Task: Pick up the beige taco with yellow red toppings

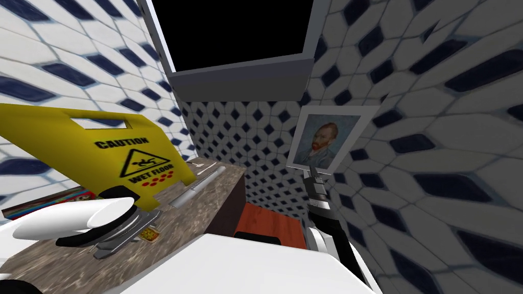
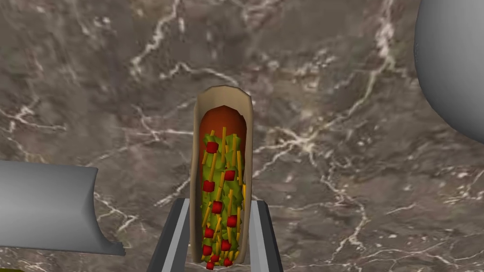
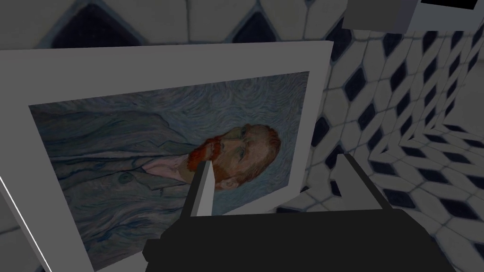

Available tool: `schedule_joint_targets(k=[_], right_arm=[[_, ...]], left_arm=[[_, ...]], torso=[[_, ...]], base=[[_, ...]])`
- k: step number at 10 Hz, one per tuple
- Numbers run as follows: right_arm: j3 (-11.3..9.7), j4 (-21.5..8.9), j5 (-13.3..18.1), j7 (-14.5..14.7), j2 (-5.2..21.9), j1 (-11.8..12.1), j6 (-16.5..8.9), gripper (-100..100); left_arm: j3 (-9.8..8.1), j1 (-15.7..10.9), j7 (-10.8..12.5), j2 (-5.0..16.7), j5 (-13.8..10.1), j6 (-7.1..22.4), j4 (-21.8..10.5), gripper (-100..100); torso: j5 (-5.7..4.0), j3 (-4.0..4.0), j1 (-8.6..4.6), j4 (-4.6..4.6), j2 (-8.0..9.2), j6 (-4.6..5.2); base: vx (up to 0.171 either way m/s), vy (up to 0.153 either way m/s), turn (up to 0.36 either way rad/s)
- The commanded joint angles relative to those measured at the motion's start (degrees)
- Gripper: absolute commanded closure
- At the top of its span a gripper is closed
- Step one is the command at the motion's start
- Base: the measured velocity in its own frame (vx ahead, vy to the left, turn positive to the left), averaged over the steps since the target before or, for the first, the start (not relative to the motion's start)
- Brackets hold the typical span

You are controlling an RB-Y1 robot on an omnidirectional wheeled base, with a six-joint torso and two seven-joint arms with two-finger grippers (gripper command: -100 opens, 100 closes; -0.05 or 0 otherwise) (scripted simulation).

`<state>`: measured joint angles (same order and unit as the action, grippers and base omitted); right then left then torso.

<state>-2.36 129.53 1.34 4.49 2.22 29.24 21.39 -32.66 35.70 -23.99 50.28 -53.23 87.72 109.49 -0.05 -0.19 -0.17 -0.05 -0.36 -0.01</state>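
Note:
The taco (image 2: 222, 141) has a beige shell with green filling, yellow strips and red cubes, and lies lengthwise over the brown marbled counter (image 2: 340, 156). My left gripper (image 2: 220, 202) is shut on it, one grey finger against each side of the shell. From the head view the left gripper (image 1: 134, 228) sits low over the counter (image 1: 204, 209) near its front, and a bit of the taco (image 1: 151, 234) peeks out beside it. I cannot tell if the taco touches the counter. My right gripper (image 1: 312, 176) stands open off to the right, up by the wall.
A yellow wet-floor sign (image 1: 102, 153) leans on the counter just behind the left arm. A long grey utensil (image 1: 198, 186) lies further back. Grey rounded objects (image 2: 47, 212) (image 2: 453, 61) flank the taco. The counter's right edge drops to a red floor (image 1: 265, 224).

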Motion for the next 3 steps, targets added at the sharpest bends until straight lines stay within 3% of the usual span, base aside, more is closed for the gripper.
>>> schedule_joint_targets(k=[1,2,3], right_arm=[[0.0,0.0,0.0,0.0,0.0,0.0,0.0,0],[0.0,0.0,0.0,0.0,0.0,0.0,0.0,0],[0.0,0.0,0.0,0.0,0.0,0.0,0.0,0]], left_arm=[[-0.05,1.7,0.1,0.8,-1.2,-0.8,0.4,100],[-0.14,1.2,0.1,0.5,-0.9,-0.6,0.4,100],[-0.14,1.3,0.1,0.5,-1.0,-0.6,0.4,0]], torso=[[0.00,0.00,0.00,0.00,0.00,0.00],[0.01,0.02,0.03,0.00,0.05,0.02],[0.02,0.07,0.09,0.02,0.14,0.03]], base=[[0.058,-0.019,0.036],[0.018,-0.007,0.005],[0.000,0.000,0.000]])
